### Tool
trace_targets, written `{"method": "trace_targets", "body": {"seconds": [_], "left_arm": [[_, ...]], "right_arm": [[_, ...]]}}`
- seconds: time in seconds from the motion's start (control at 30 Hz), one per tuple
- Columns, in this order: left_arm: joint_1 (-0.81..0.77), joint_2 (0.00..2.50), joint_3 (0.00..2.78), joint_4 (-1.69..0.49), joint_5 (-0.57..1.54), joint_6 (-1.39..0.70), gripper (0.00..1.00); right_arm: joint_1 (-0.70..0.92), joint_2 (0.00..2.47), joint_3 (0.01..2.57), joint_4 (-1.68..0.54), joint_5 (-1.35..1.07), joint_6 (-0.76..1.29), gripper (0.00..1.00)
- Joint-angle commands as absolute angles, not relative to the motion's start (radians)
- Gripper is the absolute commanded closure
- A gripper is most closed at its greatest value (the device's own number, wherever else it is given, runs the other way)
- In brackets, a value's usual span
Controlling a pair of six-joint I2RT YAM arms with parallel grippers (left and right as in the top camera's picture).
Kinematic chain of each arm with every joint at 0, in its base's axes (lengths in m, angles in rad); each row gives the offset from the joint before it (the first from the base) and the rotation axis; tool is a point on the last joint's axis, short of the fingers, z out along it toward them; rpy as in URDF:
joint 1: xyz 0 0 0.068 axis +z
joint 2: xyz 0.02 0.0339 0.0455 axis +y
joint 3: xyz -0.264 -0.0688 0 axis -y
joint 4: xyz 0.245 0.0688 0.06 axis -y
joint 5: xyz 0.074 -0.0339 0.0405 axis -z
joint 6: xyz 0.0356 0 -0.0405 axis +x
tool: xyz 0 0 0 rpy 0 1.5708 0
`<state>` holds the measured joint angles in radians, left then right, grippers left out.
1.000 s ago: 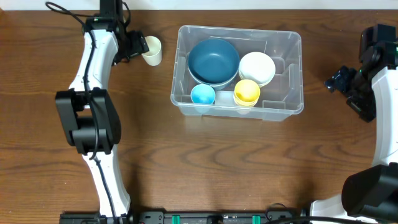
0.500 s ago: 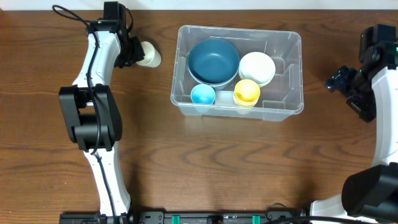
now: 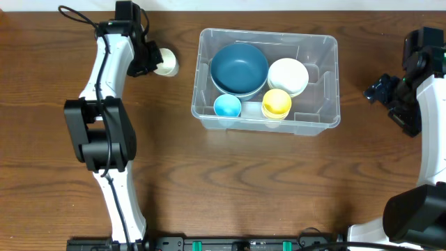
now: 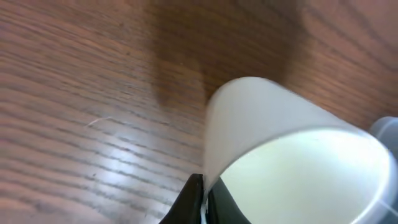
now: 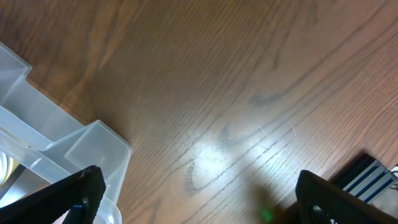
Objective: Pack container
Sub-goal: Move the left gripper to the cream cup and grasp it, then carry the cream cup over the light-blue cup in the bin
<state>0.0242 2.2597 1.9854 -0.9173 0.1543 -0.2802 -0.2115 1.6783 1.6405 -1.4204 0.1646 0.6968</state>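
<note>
While the left hand (image 3: pixel 154 61) clamps a cream cup (image 3: pixel 167 64), the container (image 3: pixel 306 120) sits nearby, apart.

1. This is a robotics lab bench: two white-and-black robot arms, the left arm (image 3: pixel 104 90) and the right arm (image 3: pixel 425 104), stand at a wood-grain table (image 3: pixel 279 181).
2. A loose black cable (image 3: pixel 77 15) loops off the left arm, and a black rail with green fittings (image 3: pixel 237 244) runs along the table's near edge.
3. The goods are plain test props: a clear container (image 3: pixel 320 120) holding a blue bowl (image 3: pixel 239 67), a white bowl (image 3: pixel 288 75), a small blue cup (image 3: pixel 227 106) and a yellow cup (image 3: pixel 277 102), with a cream cup (image 3: pixel 166 63) to its left.
</note>
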Motion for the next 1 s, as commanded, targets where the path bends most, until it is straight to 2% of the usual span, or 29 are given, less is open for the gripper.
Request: {"method": "trace_targets", "body": {"seconds": [0.0, 0.2, 0.37, 0.47, 0.6, 0.77, 0.97], "left_arm": [[0.027, 2.144, 1.982, -0.924, 0.158, -0.269, 0.94], [0.027, 1.988, 1.982, -0.949, 0.175, -0.266, 0.94], [0.002, 1.821, 1.982, -1.005, 0.335, -0.253, 0.94], [-0.058, 1.709, 1.982, -1.052, 0.384, -0.184, 0.94], [-0.195, 1.602, 1.982, -1.15, 0.291, -0.138, 0.94], [-0.359, 1.607, 1.978, -1.252, 0.204, -0.138, 0.94], [-0.454, 1.693, 1.978, -1.308, 0.189, -0.155, 0.94]], "right_arm": [[-0.216, 1.678, 1.638, -1.421, 0.168, 0.71, 0.01], [-0.216, 1.678, 1.638, -1.421, 0.168, 0.71, 0.01], [-0.216, 1.678, 1.638, -1.421, 0.168, 0.71, 0.01], [-0.216, 1.678, 1.638, -1.421, 0.168, 0.71, 0.01], [-0.216, 1.678, 1.638, -1.421, 0.168, 0.71, 0.01], [-0.216, 1.678, 1.638, -1.421, 0.168, 0.71, 0.01], [-0.216, 1.678, 1.638, -1.421, 0.168, 0.71, 0.01]]}}
